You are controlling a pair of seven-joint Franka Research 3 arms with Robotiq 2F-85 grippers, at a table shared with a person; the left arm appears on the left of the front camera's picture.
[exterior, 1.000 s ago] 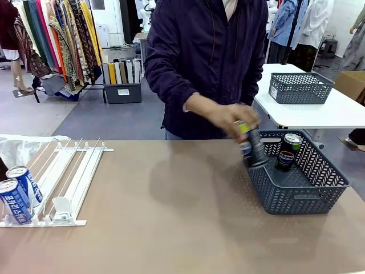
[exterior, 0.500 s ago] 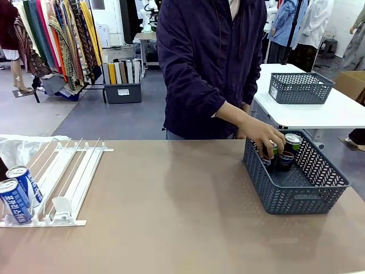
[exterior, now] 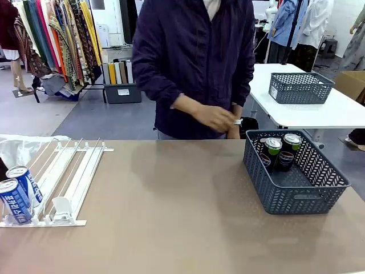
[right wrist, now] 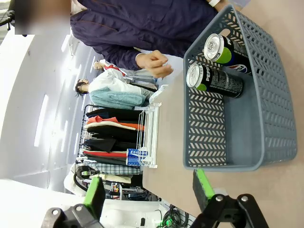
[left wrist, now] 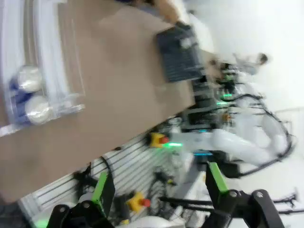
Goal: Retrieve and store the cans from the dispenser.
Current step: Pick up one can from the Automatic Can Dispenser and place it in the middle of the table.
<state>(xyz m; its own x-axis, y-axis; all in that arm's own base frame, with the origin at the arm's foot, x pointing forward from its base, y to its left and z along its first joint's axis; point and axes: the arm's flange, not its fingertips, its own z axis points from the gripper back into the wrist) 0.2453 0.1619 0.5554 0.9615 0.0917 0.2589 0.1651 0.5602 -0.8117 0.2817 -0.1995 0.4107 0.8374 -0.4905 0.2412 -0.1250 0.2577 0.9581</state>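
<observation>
**Front view:** brown worktop (exterior: 171, 222). White wire rack (exterior: 68, 177) at the left, with two blue-and-white cans (exterior: 16, 197) upright at its front left corner. Grey basket (exterior: 296, 191) at the right, holding two black cans (exterior: 274, 153) upright, side by side at its far end. Person's hands (exterior: 215, 118) together beyond the far edge, apart from the basket.

**Left wrist view (blurred):** left jaws wide, nothing between the green pads (left wrist: 102, 187). Rack (left wrist: 52, 42) and two silver can tops farther off.

**Right wrist view:** right jaws wide, empty, just outside the basket (right wrist: 228, 156). Both black cans (right wrist: 216, 80) inside.
</observation>
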